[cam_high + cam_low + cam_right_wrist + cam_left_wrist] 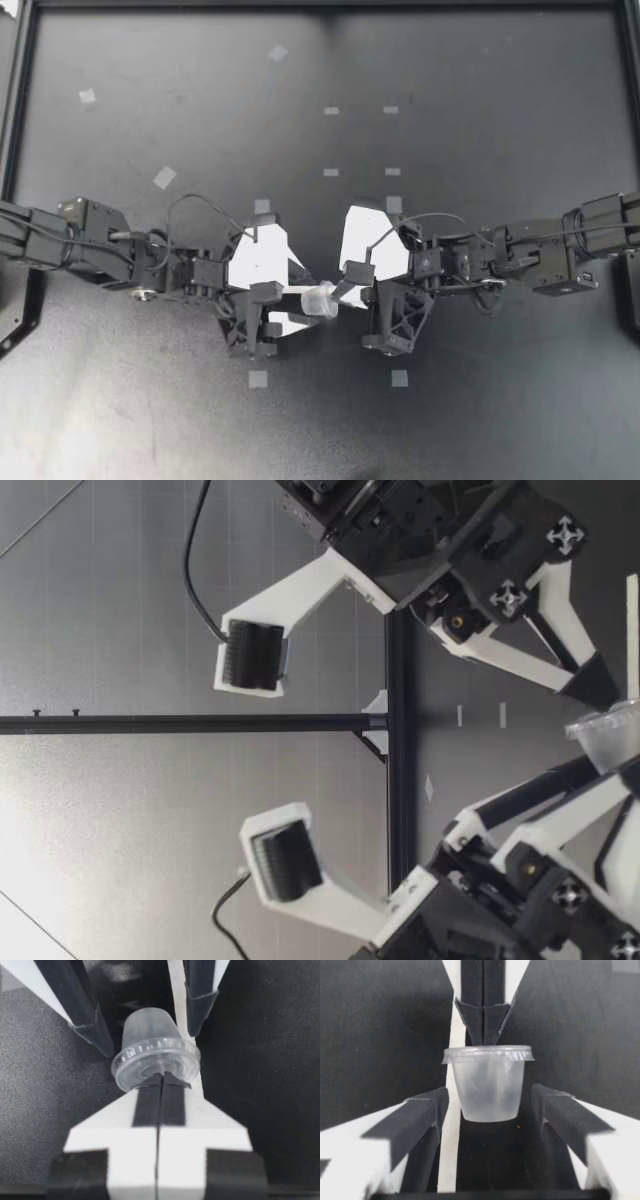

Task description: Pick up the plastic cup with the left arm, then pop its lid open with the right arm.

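R pincer, just right of frame centre in the top view, is sitting w/ both fingers pressed flat together. Its tips are nipping the rim of the cup, as far as I'm reading it from the wrist cam. L pincer, just left of centre, is standing wide open. Its fingers are flanking the cup w/ a gap on each side, not touching it.

Cup is sitting between the two pincers, approx mid-frame. It's small, clear plastic, lidded I think, and looking empty. I'm judging it v. light, thin-walled and slick, so it's prob. buckling under a hard squeeze and twisting loose from a rim-only pinch. Best hold, I'm thinking, is across the tapered wall just below the rim, where it's stiffest, w/ gentle pressure.
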Robot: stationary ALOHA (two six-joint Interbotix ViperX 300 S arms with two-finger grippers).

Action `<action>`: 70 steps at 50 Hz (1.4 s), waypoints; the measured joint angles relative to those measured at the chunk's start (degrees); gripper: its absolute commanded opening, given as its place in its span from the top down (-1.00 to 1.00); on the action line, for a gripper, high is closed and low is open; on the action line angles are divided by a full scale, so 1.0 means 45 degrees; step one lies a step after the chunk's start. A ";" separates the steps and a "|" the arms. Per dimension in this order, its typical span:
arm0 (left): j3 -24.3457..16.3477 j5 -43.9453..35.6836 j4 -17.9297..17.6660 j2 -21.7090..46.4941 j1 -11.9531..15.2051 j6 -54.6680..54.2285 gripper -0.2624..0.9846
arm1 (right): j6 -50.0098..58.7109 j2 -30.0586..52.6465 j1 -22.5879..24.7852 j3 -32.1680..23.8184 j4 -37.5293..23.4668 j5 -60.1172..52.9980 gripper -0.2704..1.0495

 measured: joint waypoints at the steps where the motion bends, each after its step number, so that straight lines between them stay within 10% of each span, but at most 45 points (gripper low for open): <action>1: -0.0039 0.0059 0.0000 0.0039 0.0000 0.0000 -0.43 | 0.0000 0.0000 0.0000 0.0000 0.0000 0.0000 0.70; 38: 0.0078 0.0117 0.0000 -0.1836 0.0000 0.0840 0.42 | 0.2246 -0.3477 0.0000 0.2109 0.0605 -0.0586 0.62; 54: 0.2832 -0.5879 -0.0020 -0.4395 0.0039 0.1328 0.42 | 0.9277 -0.4414 -0.0020 0.5020 0.0586 -0.9395 -0.38; 70: 0.3223 -0.7461 -0.0020 -0.4414 0.0078 0.2129 0.42 | 1.3691 -0.1426 -0.0020 0.3789 -0.0449 -1.4844 -0.39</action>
